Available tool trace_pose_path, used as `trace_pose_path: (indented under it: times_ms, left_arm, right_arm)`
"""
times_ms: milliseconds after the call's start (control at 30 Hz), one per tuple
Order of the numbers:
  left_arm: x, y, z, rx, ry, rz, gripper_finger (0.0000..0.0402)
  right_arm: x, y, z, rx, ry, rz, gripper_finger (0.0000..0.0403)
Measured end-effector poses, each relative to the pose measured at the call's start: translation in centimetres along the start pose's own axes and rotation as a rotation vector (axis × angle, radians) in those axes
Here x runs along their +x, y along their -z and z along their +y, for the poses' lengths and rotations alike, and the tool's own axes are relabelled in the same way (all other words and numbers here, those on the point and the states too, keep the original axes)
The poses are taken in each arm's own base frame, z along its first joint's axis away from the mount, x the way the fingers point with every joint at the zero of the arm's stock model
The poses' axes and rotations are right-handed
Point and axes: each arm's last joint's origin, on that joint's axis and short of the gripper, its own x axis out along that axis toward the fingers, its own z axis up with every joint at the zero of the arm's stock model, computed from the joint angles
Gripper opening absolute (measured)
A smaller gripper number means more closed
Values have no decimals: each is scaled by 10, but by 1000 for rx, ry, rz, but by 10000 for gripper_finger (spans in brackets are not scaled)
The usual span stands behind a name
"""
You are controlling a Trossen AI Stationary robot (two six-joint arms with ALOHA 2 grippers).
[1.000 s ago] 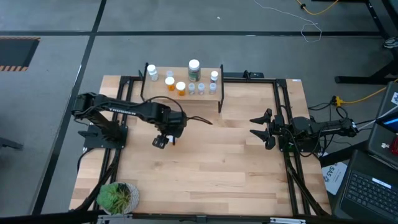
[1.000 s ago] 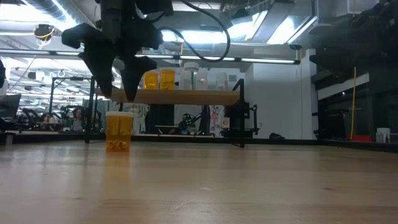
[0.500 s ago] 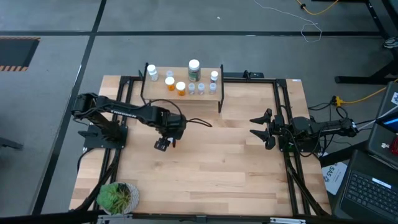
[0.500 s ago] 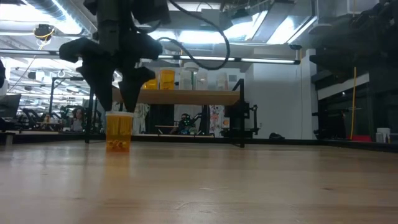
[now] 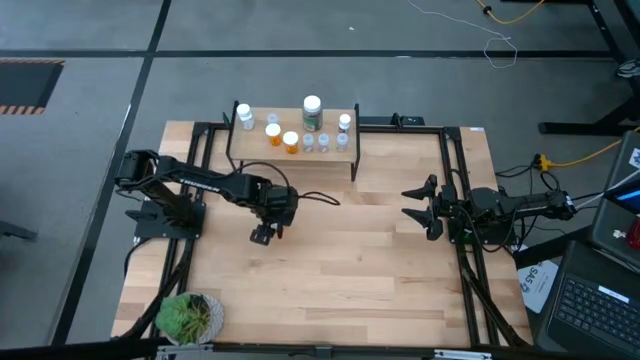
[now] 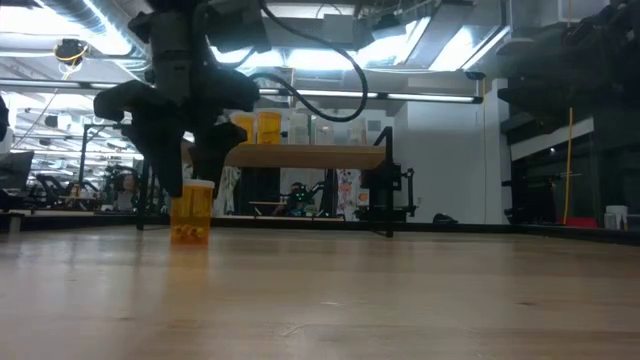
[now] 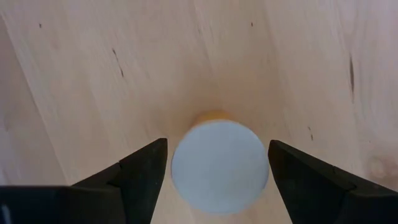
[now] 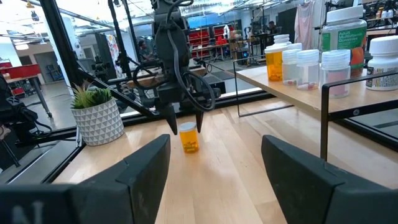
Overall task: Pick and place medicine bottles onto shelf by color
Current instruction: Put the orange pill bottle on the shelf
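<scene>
On the surface (image 5: 340, 270) left of centre, an orange bottle (image 6: 191, 212) stands upright (white cap up). Left gripper (image 6: 187, 182) hangs right above it, fingers (image 7: 142, 174) spread either side of the cap, not gripping. Right gripper (image 5: 413, 207) waits at right, fingers open. Other bottles sit on shelf (image 5: 345, 153).

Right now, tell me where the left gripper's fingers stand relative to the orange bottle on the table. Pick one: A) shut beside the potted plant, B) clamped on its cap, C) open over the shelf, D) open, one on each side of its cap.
D: the left wrist view shows the left gripper open, one dark finger on each side of the white cap of the orange bottle, with gaps between; the bottle stands upright on the table.
</scene>
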Motion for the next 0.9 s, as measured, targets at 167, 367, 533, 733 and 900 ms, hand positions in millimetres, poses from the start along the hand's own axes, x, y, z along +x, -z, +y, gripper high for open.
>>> trace_pose_path:
  times_ms: [167, 367, 533, 733, 900]
  left_arm:
    - [1, 1, 0, 0, 0, 3, 273]
    - [1, -1, 0, -2, -9, -24, 240]
    - [1, -1, 1, -5, -12, -24, 210]
    - [-3, -4, 2, -24, -17, -13, 197]
    - [-29, -22, 8, -17, -54, -3, 196]
  right_arm:
    - [0, 0, 0, 0, 0, 0, 255]
    - [0, 0, 0, 0, 0, 0, 255]
    - [0, 0, 0, 0, 0, 0, 255]
    - [0, 0, 0, 0, 0, 0, 255]
    - [0, 0, 0, 0, 0, 0, 255]
